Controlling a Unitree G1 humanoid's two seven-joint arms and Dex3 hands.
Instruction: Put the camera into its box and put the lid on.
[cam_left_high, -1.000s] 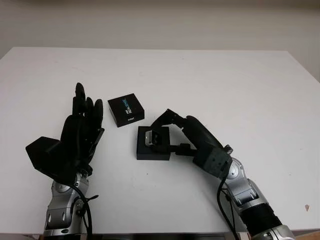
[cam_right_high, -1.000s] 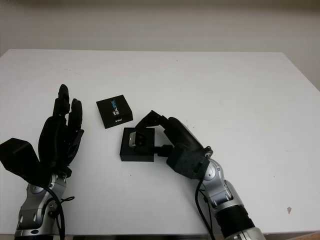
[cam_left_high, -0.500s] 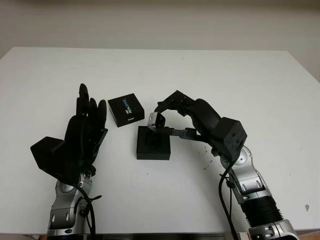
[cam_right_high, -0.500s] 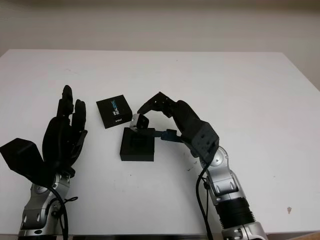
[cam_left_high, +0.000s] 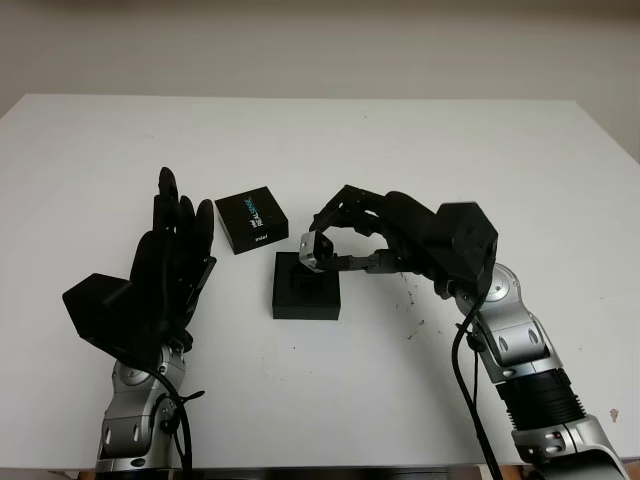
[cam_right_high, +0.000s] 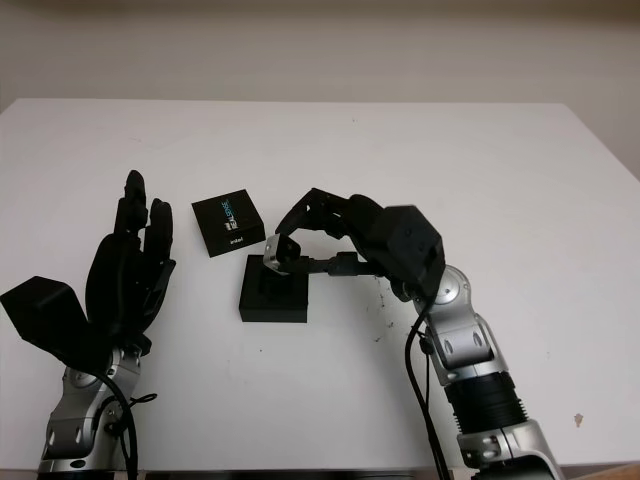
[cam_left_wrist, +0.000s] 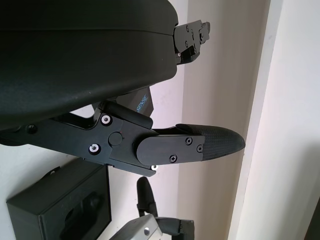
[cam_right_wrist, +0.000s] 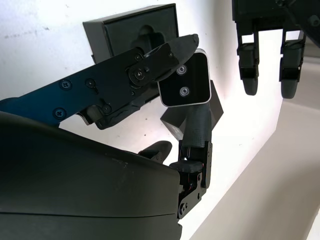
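The open black box sits mid-table with its moulded recess bare. My right hand is shut on the small silver camera, holding it just above the box's far edge. In the right wrist view the camera is pinched between thumb and fingers. The black lid, printed in white and blue, lies flat on the table behind and left of the box. My left hand is open, raised upright left of the box and touching nothing.
The white table runs wide to the back and right, with its front edge close to my arms. A few small dark specks mark the surface right of the box.
The camera was down in the box's recess a second ago; my right hand has lifted it up above the far edge, with the wrist rising. The left hand has barely moved.
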